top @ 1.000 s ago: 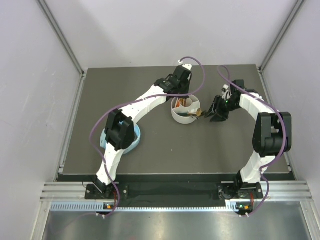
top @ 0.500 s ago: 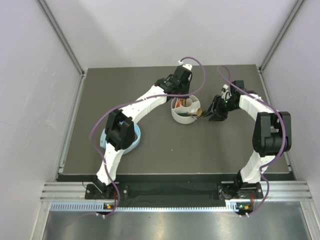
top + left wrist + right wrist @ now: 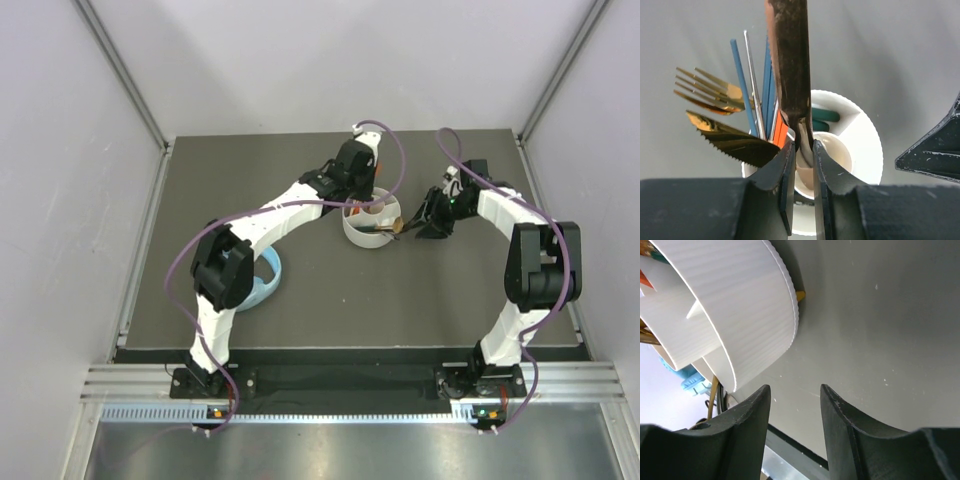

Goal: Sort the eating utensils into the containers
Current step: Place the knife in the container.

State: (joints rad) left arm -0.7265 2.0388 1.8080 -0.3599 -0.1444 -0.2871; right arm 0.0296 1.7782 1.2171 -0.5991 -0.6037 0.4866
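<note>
The round white divided holder [image 3: 366,226] stands mid-table. In the left wrist view, the holder [image 3: 860,145] has gold forks [image 3: 710,92], a gold serrated knife [image 3: 735,142], blue chopsticks [image 3: 742,85], orange chopsticks [image 3: 780,136] and a silver handle [image 3: 754,85] standing in it. My left gripper [image 3: 360,198] [image 3: 801,150] is right over the holder, shut on a dark bronze utensil [image 3: 789,70] held upright over a compartment. My right gripper [image 3: 418,224] [image 3: 795,395] is open and empty, just right of the holder's wall [image 3: 740,305], low over the mat.
Light blue headphones [image 3: 258,280] lie on the mat left of the holder, beside the left arm's elbow; a bit shows in the right wrist view [image 3: 690,377]. A gold tip [image 3: 397,225] sticks out at the holder's right side. Grey walls enclose the mat.
The left arm's elbow has swung left, uncovering more of the headphones, while its gripper stays over the holder. The right gripper has shifted slightly beside the holder.
</note>
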